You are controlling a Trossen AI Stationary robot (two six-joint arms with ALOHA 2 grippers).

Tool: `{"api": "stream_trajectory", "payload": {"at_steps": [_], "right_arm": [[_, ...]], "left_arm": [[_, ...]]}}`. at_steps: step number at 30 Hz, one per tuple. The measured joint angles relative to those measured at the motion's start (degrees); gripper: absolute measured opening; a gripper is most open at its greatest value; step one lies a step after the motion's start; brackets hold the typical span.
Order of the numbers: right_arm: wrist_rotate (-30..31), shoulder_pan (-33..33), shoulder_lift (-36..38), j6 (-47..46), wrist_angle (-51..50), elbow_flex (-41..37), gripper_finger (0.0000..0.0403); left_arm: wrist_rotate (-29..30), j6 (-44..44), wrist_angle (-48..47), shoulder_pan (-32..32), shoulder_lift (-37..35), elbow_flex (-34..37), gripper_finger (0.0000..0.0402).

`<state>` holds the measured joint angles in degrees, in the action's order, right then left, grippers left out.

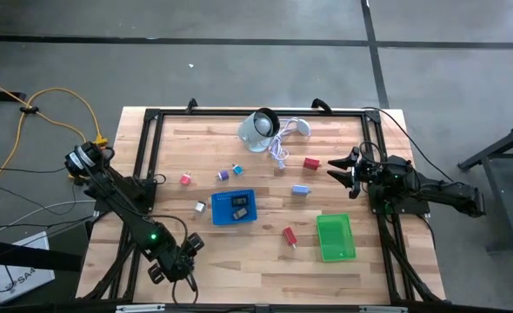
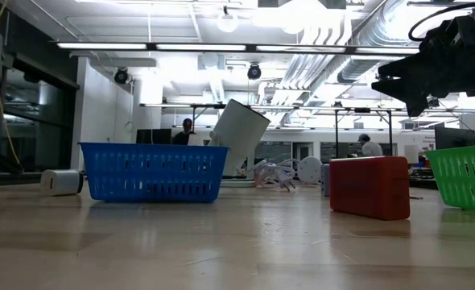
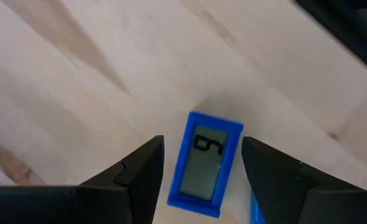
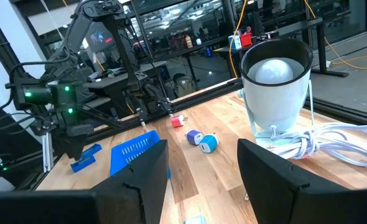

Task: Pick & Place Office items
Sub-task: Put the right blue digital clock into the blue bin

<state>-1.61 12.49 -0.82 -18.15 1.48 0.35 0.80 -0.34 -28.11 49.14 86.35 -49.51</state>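
A: Where's your left hand (image 1: 189, 246)?

B: Lower left of the overhead frame, fingers spread either side of a blue digital timer (image 3: 205, 164) lying flat on the worktop (image 1: 239, 278).

A: Right hand (image 1: 342, 166)?

B: Open too, right edge, near the red block (image 1: 310, 163).

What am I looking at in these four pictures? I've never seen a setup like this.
These are two robot arms at a wooden table, each ending in a two-finger gripper. One picture looks straight down, one looks level across the tabletop, and one comes from a camera on each wrist. The left gripper is near the table's front corner, open over a small blue piece with a display lying on the wood. The right gripper waits open at the far right side, holding nothing. Scattered about are small office items such as a red block, plus a blue basket, a green basket and a white round device with its cable.
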Motion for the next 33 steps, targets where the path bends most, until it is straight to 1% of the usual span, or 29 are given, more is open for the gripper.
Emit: {"api": "stream_trajectory", "payload": {"at_steps": [12,21,33], "right_arm": [[0.00,0.00,-0.02,0.00,0.00,0.01,0.0179],[0.00,0.00,-0.02,0.00,0.00,0.01,0.0179],[0.02,0.00,-0.01,0.00,0.00,0.01,0.0179]], "left_arm": [[-0.50,-0.54,0.96,0.05,0.00,1.25,0.0207],[-0.51,0.11,1.54,0.05,0.00,2.16,0.0239],[-0.26,0.58,1.76,0.23,2.63,2.16,0.0241]]}}
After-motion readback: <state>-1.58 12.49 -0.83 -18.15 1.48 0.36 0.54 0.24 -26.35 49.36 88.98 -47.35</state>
